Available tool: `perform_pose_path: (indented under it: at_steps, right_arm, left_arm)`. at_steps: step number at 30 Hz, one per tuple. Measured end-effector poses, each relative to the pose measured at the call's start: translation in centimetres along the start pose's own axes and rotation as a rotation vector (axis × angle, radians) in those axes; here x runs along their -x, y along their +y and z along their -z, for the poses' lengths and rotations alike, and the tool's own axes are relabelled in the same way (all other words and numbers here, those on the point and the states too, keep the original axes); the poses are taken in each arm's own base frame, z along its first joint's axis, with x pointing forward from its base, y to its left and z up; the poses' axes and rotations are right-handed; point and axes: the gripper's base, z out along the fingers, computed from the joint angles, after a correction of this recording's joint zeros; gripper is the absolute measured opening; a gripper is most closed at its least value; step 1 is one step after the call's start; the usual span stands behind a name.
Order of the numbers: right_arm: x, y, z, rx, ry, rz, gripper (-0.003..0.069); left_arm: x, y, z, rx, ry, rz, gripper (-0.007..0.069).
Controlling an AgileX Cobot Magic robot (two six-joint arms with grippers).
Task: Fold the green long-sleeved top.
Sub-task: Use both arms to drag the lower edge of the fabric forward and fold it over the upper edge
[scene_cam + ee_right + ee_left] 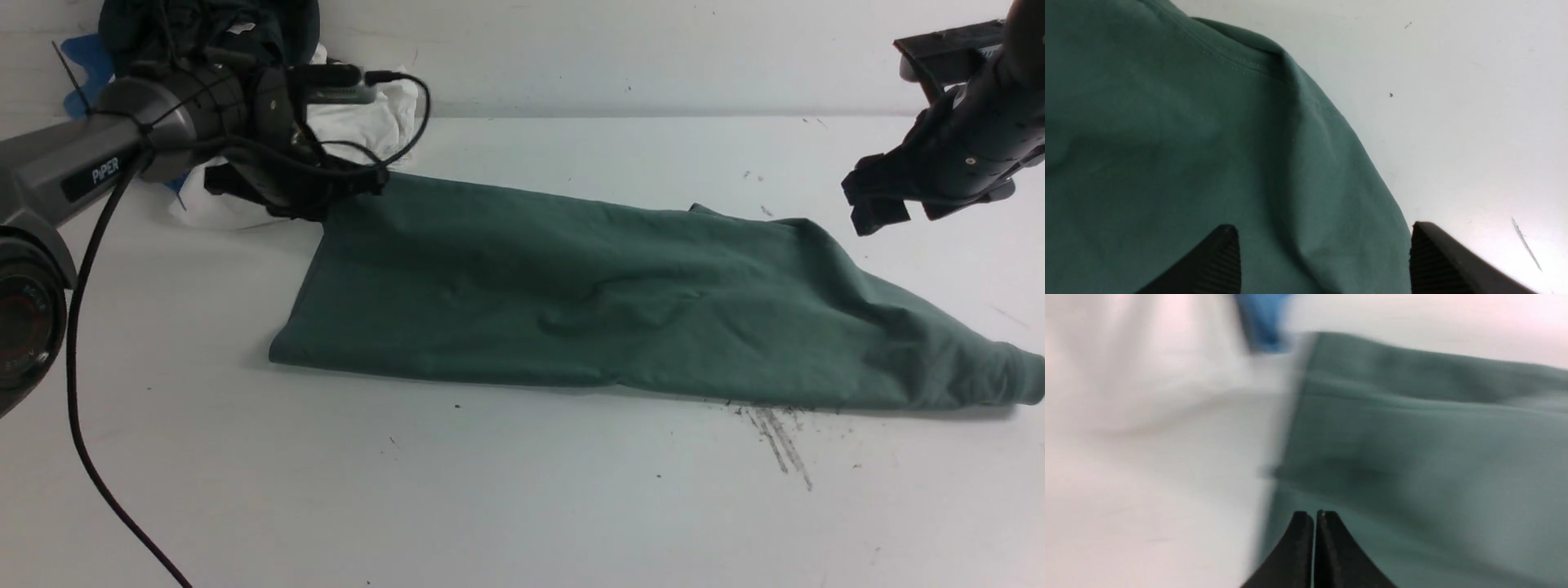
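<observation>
The jaws of the left gripper are pressed shut at the far left corner of the green long-sleeved top; those of the right gripper are spread wide, empty, above its right end. Bare tabletop is seen in front

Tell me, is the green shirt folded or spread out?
Partly folded. The green long-sleeved top lies flat on the white table as one long narrow strip, not spread wide and not yet a small bundle.
</observation>
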Motion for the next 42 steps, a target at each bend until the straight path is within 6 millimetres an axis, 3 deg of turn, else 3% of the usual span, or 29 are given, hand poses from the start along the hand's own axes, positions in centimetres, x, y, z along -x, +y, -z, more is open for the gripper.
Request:
perform_pose_path:
  at_steps: [1, 2, 3, 5, 6, 9, 11, 14, 22, 26, 30, 32, 34, 35, 36, 37, 40, 42]
  right_arm:
    - [0.0, -0.1, 0.0, -0.003, -0.003, 0.0, 0.0513]
    - [0.0, -0.1, 0.0, -0.003, -0.003, 0.0, 0.0513]
    - [0.0, -0.1, 0.0, -0.003, -0.004, 0.0, 0.0513]
    - [0.0, -0.1, 0.0, -0.003, -0.004, 0.0, 0.0513]
    - [0.0, -0.1, 0.0, -0.003, -0.005, -0.001, 0.0513]
    - [0.0, -0.1, 0.0, 0.0, 0.003, -0.002, 0.0513]
    - [-0.1, 0.0, 0.0, 0.002, 0.011, -0.003, 0.0513]
    - [-0.2, 0.0, 0.0, 0.003, 0.018, -0.002, 0.0513]
    - [-0.2, -0.1, 0.0, 0.002, 0.019, -0.003, 0.0513]
    - [-0.2, -0.1, 0.0, 0.002, 0.019, -0.003, 0.0513]
    - [-0.2, -0.1, 0.0, 0.0, 0.025, 0.0, 0.0513]
    - [-0.4, -0.1, 0.2, 0.002, 0.041, -0.014, 0.0513]
    - [-0.7, -0.7, 0.9, 0.015, 0.055, -0.058, 0.0513]
    - [-0.7, -0.7, 0.9, 0.018, 0.055, -0.06, 0.0513]
    - [-1.1, -1.3, 1.3, 0.034, 0.054, -0.101, 0.0513]
    - [-1.4, -1.9, 1.6, 0.043, 0.053, -0.134, 0.0513]
    - [-3.7, -3.5, 0.9, 0.094, 0.08, -0.258, 0.0513]
    - [-5.8, -4.1, -0.6, 0.116, 0.119, -0.317, 0.0513]
  left_arm:
    - [0.1, -2.0, 0.6, -0.049, -0.014, -0.063, -0.0003]
    - [0.1, -2.3, 0.7, -0.053, -0.016, -0.068, -0.0003]
    - [-0.2, -5.5, 1.1, -0.126, -0.035, -0.149, -0.0003]
    - [-0.7, -7.6, 1.0, -0.174, -0.044, -0.2, -0.0003]
    - [-1.4, -9.9, 0.3, -0.22, -0.07, -0.244, -0.0003]
    - [-2.1, -10.7, -1.9, -0.231, -0.103, -0.242, -0.0003]
    - [-2.1, -10.0, -3.2, -0.218, -0.124, -0.209, -0.0003]
    - [-1.9, -7.0, -5.3, -0.177, -0.141, -0.113, -0.0003]
    - [-1.5, 0.9, -7.5, -0.077, -0.133, 0.055, -0.0003]
    - [-1.5, 2.5, -7.8, -0.056, -0.124, 0.071, -0.0003]
    - [-1.5, 2.8, -7.3, -0.052, -0.095, 0.034, -0.0003]
    - [-1.3, 2.8, -6.2, -0.056, -0.061, 0.004, -0.0003]
    - [-0.4, 2.3, -2.9, -0.069, -0.029, -0.041, -0.0003]
    - [-0.4, 2.3, -2.9, -0.069, -0.022, -0.044, -0.0003]
    - [0.4, 1.9, -0.3, -0.078, -0.027, -0.08, -0.0003]
    - [0.7, 1.5, 1.1, -0.086, -0.019, -0.106, -0.0003]
    - [1.6, 0.1, 5.7, -0.111, -0.026, -0.208, -0.0003]
    - [1.8, -0.9, 8.3, -0.131, -0.028, -0.268, -0.0003]
